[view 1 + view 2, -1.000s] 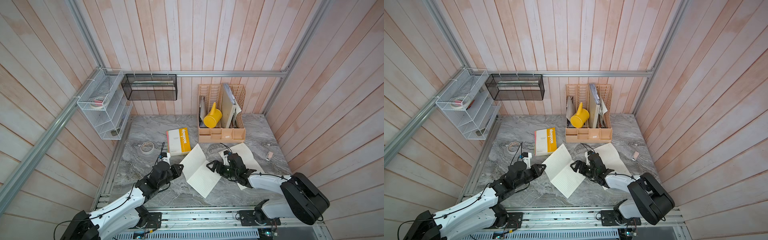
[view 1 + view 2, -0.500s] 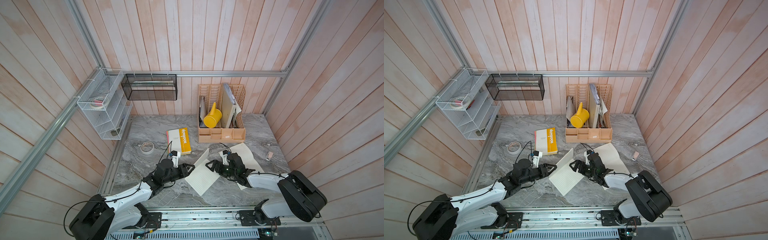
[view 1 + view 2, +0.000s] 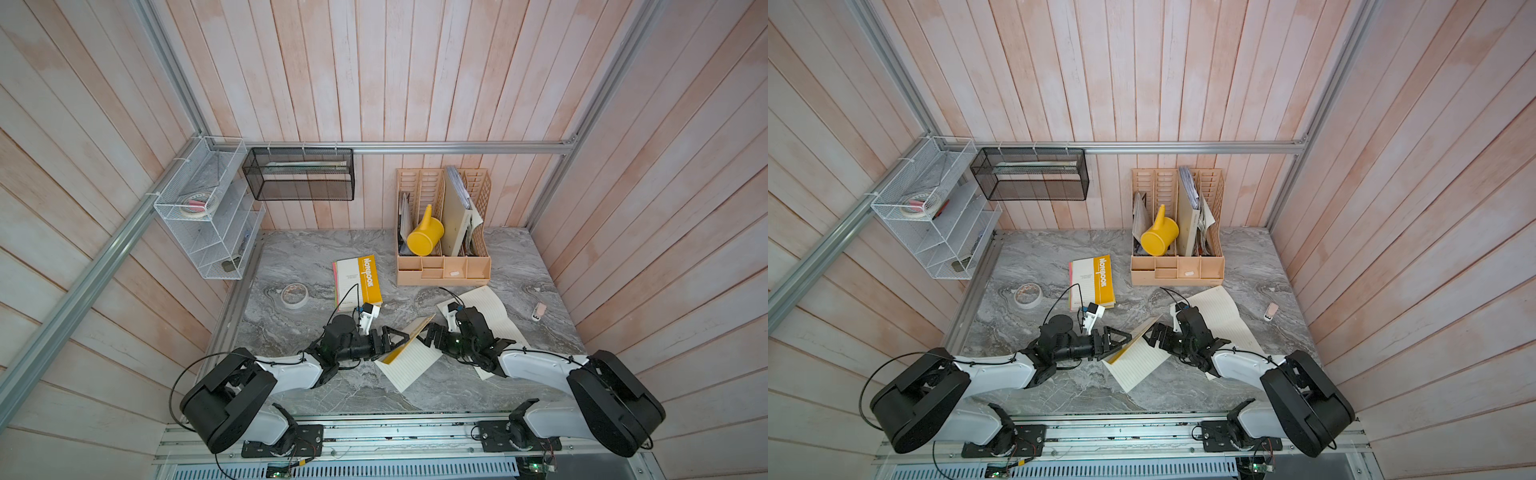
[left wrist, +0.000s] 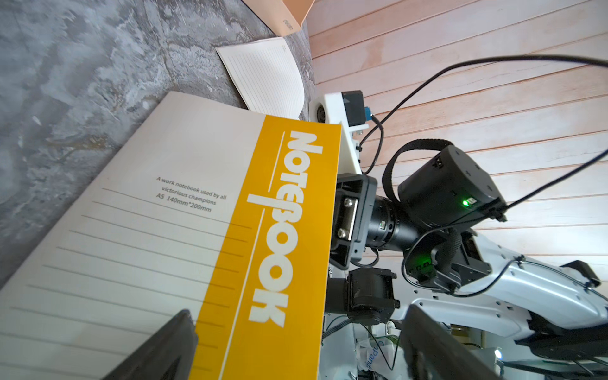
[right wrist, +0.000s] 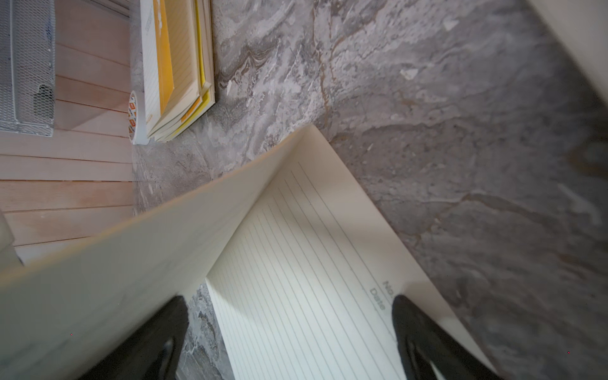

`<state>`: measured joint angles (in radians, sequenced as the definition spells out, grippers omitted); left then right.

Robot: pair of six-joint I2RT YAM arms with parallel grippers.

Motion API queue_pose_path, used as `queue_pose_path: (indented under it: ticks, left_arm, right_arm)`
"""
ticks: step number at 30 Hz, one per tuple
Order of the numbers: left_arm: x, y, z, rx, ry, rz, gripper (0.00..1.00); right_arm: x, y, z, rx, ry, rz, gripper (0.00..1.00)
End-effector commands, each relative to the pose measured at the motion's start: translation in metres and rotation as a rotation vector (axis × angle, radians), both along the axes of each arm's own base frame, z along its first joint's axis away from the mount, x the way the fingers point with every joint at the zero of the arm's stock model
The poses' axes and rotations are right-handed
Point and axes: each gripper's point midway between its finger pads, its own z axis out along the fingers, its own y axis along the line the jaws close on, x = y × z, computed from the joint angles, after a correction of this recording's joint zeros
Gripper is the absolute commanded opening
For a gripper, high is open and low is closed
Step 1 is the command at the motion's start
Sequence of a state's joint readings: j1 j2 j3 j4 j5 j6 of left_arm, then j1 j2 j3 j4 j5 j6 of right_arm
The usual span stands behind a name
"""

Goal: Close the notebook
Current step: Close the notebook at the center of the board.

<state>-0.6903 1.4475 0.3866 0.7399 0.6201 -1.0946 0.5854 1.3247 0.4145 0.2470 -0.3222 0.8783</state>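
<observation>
Left gripper (image 3: 395, 343): my jaws stand wide, holding nothing.
Notebook cover (image 4: 269, 230): half-raised just beyond them, must tip toward my right gripper (image 3: 432, 336).

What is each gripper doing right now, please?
Left gripper: open, the notebook's raised cover just beyond its jaws, not clamped.
Right gripper: open, holding nothing, over the lined page.

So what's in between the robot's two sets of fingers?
The notebook's lifted cover, tilted, between the left fingers and right fingers; both top views show it.
</observation>
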Motion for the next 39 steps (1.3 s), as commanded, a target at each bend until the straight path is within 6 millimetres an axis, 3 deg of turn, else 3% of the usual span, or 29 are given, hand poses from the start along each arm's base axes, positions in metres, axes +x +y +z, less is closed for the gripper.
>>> queue_pose_path:
  ticks: [1, 5, 11, 18, 22, 31, 39]
  left_arm:
    - [-0.001, -0.007, 0.015, -0.062, -0.052, -0.036, 1.00]
    - [0.004, -0.008, 0.000, -0.012, -0.030, -0.029, 1.00]
    - [0.014, -0.001, -0.050, 0.186, 0.089, 0.023, 1.00]
    - [0.016, 0.000, -0.069, 0.228, 0.125, 0.036, 1.00]
    - [0.015, 0.000, -0.079, 0.224, 0.154, 0.036, 1.00]
    - [0.017, 0.004, -0.085, 0.238, 0.179, 0.062, 1.00]
    - [0.028, 0.012, -0.052, 0.211, 0.131, 0.097, 1.00]
  right_arm:
    - [0.001, -0.008, 0.003, -0.050, -0.002, -0.007, 0.98]
    - [0.004, -0.010, 0.011, -0.050, -0.018, -0.008, 0.98]
    - [0.011, -0.017, 0.038, -0.088, -0.078, -0.024, 0.98]
    - [0.013, -0.023, 0.070, -0.077, -0.144, -0.052, 0.98]
    - [0.013, -0.022, 0.078, -0.057, -0.161, -0.055, 0.98]
    - [0.001, 0.003, 0.063, 0.077, -0.103, -0.005, 0.98]
    - [-0.015, 0.004, 0.021, 0.098, -0.015, -0.006, 0.98]
